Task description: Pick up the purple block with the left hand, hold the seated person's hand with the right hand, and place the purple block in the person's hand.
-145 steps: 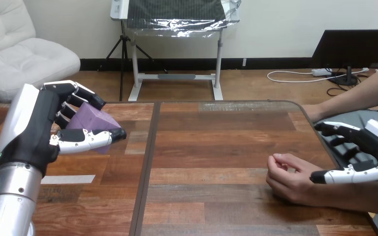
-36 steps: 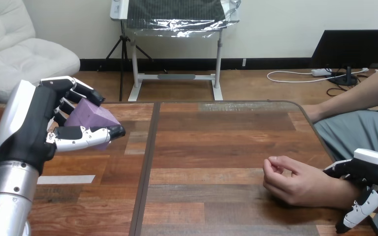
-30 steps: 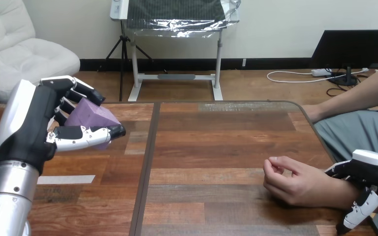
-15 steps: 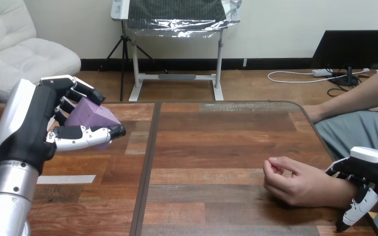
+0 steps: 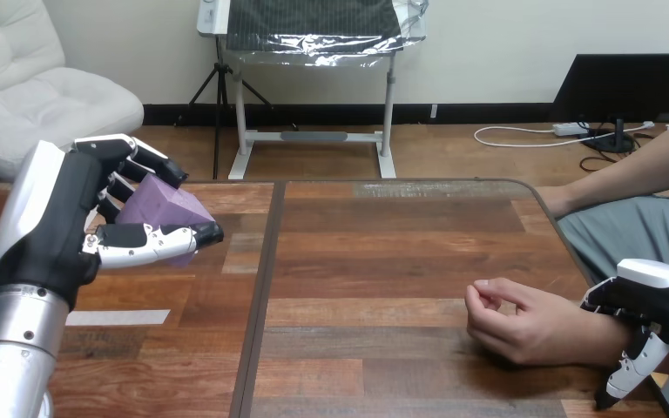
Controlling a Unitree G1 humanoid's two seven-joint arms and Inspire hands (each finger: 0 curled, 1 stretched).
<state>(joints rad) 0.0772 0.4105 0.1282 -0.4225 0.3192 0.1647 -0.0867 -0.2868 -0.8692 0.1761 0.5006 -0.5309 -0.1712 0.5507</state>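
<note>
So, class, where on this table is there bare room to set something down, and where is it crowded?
Bare: the table's middle, from the dark seam to the person's hand, and the far boards beyond that hand. Crowded: the left, where the left robot hand holds the purple block, and the near right corner, where the right robot hand lies over the person's wrist.

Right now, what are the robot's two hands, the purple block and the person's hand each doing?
left hand: fingers and thumb curled round the block, raised over the table's left side.
purple block: gripped in the left hand, off the table.
right hand: lying over the person's wrist; grip unclear.
person's hand: resting on the table, fingers curled in, holding nothing.
</note>
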